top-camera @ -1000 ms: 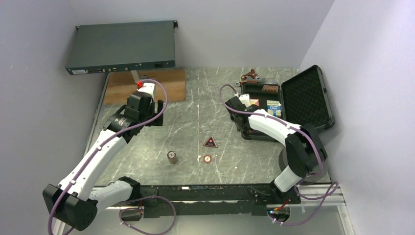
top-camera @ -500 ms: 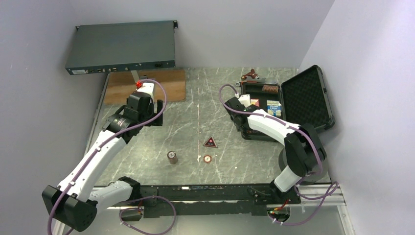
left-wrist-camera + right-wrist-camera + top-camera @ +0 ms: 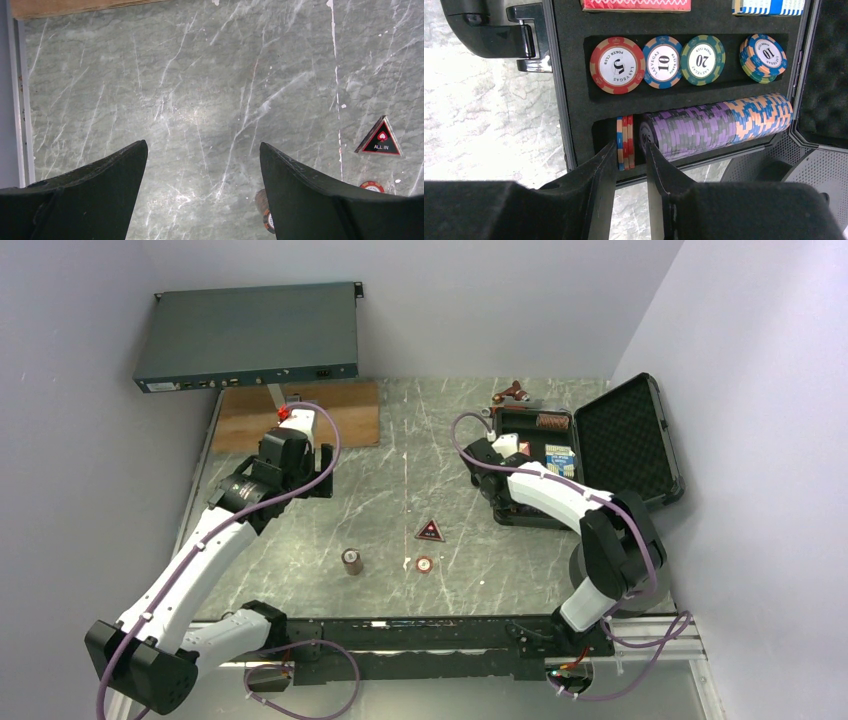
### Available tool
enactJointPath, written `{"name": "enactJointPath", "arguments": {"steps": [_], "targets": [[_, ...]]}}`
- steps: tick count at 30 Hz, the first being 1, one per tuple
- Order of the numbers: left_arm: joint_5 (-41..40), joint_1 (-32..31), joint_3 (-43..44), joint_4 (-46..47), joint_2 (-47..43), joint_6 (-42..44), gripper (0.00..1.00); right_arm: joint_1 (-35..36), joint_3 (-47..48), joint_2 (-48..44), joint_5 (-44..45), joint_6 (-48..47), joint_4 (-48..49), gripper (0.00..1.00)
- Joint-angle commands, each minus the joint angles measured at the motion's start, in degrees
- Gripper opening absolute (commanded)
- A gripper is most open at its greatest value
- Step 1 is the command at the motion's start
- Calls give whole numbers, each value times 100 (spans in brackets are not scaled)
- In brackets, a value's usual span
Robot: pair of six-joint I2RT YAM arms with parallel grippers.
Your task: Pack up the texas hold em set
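Right end effector gap narrower, red chips between, beside briefcase rim

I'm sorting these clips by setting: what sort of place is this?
Probably a robot lab test cell, not a home: left arm and right arm mounted on a stone-patterned table, bare walls around it.

Triangle piece is reading "ALL IN"; inside the briefcase, red chip is showing "5 POKER CLUB LAS VEGAS", blue chip "10 LAS VEGAS", green chip "20", stacked chip "10".
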Motion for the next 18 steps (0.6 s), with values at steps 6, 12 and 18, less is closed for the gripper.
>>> {"name": "enactJointPath", "arguments": {"steps": [6, 12, 18], "targets": [[61, 24, -30, 165, -152, 82, 88, -147, 84, -439, 506, 35, -512, 39], [87, 24, -30, 175, -144, 84, 88, -268, 24, -636, 345, 70, -460, 44], [91, 24, -33, 178, -143, 81, 88, -268, 88, -1127, -281, -122, -93, 51]]}}
